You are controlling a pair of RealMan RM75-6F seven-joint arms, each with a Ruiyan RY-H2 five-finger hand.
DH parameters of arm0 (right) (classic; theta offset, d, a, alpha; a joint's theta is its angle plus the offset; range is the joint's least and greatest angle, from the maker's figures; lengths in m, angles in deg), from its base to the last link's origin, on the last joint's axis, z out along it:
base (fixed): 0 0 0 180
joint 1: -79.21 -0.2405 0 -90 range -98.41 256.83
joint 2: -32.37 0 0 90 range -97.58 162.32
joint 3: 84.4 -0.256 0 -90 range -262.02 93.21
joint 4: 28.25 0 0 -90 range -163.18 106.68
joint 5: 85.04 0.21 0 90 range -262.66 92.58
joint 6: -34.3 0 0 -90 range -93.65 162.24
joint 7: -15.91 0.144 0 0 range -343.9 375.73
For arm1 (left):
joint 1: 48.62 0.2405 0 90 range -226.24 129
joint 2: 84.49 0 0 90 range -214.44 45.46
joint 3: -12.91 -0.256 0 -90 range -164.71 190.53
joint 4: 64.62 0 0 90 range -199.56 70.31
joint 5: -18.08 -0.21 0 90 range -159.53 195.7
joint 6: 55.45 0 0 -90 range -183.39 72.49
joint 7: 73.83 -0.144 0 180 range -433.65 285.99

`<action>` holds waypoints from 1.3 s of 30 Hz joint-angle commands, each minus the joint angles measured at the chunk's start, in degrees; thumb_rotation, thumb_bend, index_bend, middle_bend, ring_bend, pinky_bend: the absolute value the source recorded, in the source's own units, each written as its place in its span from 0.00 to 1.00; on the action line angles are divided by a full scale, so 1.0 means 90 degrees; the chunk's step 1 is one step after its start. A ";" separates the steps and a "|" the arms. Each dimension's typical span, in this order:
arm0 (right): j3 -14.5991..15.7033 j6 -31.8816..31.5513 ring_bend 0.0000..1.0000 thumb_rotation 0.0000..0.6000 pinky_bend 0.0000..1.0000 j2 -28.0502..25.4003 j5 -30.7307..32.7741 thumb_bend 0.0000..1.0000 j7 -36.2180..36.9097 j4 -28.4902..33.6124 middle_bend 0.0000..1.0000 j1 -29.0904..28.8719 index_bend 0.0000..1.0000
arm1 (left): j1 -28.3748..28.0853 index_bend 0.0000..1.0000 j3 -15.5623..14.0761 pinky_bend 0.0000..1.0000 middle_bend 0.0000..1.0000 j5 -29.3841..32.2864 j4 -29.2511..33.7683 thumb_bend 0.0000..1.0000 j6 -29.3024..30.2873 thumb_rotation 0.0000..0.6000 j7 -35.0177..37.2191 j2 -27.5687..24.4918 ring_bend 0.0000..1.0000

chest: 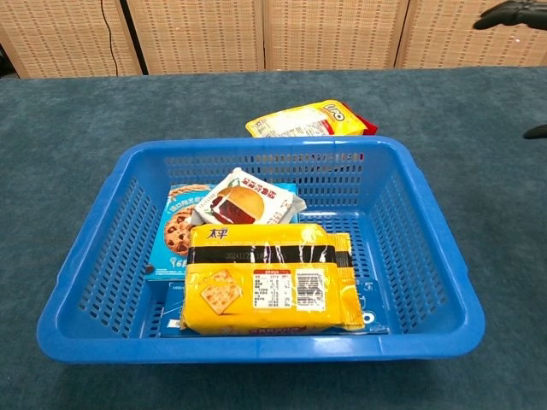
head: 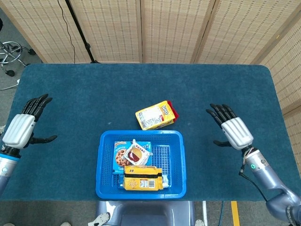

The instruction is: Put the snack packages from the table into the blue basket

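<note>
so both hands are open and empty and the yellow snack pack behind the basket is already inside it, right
Not quite. The yellow snack pack lies on the table behind the blue basket, not inside it, as the head view shows. Both the left hand and right hand are open and empty.

Left of the right hand (head: 233,133), with its smooth silvery shell and matt black fingers (head: 217,112), sits the glossy perforated plastic blue basket (chest: 418,229) on the table (head: 94,89) of matt, napped teal cloth; the cracker pack (chest: 269,289) inside wears shiny crinkled film
</note>
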 commanded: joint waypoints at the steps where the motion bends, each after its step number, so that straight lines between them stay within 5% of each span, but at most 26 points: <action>1: -0.0114 0.0477 0.00 1.00 0.03 0.0258 -0.0030 0.00 0.0077 -0.0305 0.00 -0.0461 0.00 | 0.0128 0.00 -0.0021 0.00 0.00 0.0053 -0.0077 0.00 0.0052 1.00 0.0146 -0.0015 0.00; 12: -0.0392 0.1694 0.00 1.00 0.03 0.1419 -0.0059 0.00 0.0574 -0.2010 0.00 -0.2039 0.00 | 0.0557 0.00 -0.0008 0.00 0.00 0.0544 -0.0034 0.00 0.0122 1.00 -0.0067 -0.0042 0.00; 39: 0.0229 0.3495 0.00 1.00 0.07 0.3394 -0.0122 0.00 0.1196 -0.4485 0.00 -0.4060 0.00 | 0.0626 0.00 0.0290 0.00 0.00 0.0989 -0.0488 0.00 -0.0565 1.00 0.0114 0.0044 0.00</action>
